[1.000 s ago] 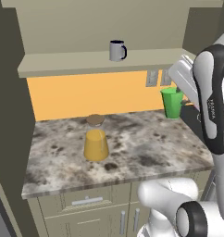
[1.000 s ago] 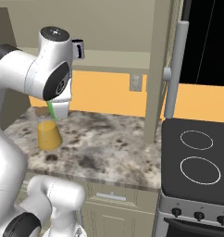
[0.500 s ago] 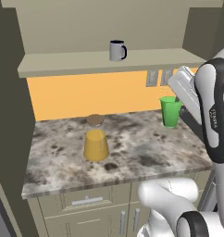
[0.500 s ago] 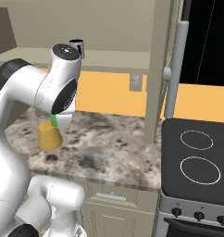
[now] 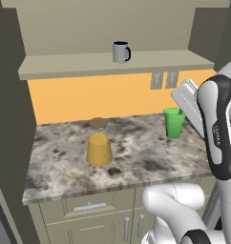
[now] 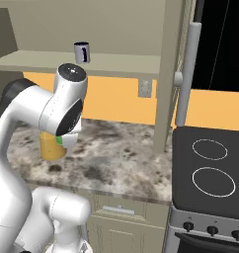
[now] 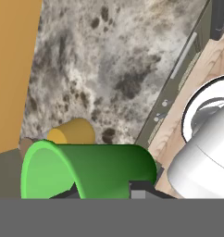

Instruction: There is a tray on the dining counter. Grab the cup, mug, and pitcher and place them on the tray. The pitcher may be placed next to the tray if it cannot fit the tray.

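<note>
The hand view shows the gripper (image 7: 107, 192) clamped on the cup (image 7: 86, 170), its fingertips largely hidden behind the green wall. From the left, the cup (image 5: 173, 123) hangs above the counter (image 5: 136, 157). One cup, one pitcher (image 5: 99, 144) on the counter, one mug (image 5: 120, 51) on the shelf (image 5: 65, 64). From the right, the arm hides the top of the pitcher (image 6: 50, 148).

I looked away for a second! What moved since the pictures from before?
The small bright green tumbler, gripped in the pincer, came lower and a bit left, toward the speckled marble counter; it was already held. The clear carafe of orange liquid and the grey mug on the shelf stayed put.
</note>
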Available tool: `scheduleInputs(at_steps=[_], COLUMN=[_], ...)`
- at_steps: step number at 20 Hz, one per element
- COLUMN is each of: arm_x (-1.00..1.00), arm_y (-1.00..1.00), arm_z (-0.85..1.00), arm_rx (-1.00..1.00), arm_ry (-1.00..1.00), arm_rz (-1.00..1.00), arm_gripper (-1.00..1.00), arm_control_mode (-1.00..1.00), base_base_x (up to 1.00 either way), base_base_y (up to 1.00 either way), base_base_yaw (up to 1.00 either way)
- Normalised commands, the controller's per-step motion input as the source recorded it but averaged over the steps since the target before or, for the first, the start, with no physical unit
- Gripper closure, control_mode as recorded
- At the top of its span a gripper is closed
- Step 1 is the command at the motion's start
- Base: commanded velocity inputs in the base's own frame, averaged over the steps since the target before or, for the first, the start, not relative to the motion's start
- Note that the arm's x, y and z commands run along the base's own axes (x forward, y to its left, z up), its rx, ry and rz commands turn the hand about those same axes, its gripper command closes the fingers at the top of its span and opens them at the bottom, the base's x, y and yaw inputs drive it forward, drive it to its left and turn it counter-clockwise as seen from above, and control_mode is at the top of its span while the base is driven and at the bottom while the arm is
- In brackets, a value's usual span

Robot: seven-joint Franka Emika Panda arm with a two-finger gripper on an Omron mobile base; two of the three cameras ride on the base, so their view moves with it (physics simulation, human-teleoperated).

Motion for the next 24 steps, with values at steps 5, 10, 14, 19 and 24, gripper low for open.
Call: scheduleInputs(at_steps=[5, 10, 14, 19, 24], arm_x=[0.0, 0.0, 0.0, 0.0, 0.0], arm_y=[0.0, 0.0, 0.0, 0.0, 0.0], arm_z=[0.0, 0.0, 0.0, 0.0, 0.0], arm_rx=[0.0, 0.0, 0.0, 0.0, 0.0], arm_ry=[0.0, 0.0, 0.0, 0.0, 0.0], arm_rz=[0.0, 0.0, 0.0, 0.0, 0.0], arm_gripper=[1.0, 1.0, 1.0, 1.0, 1.0], arm_control_mode=[1.0, 1.0, 1.0, 1.0, 1.0], base_base_x=[-0.78, -1.0, -0.78, -0.45, -0.34], base_base_y=[-0.06, -0.09, 0.0, 0.0, 0.0], base_base_yaw=[0.09, 0.42, 0.74, 0.98, 1.0])
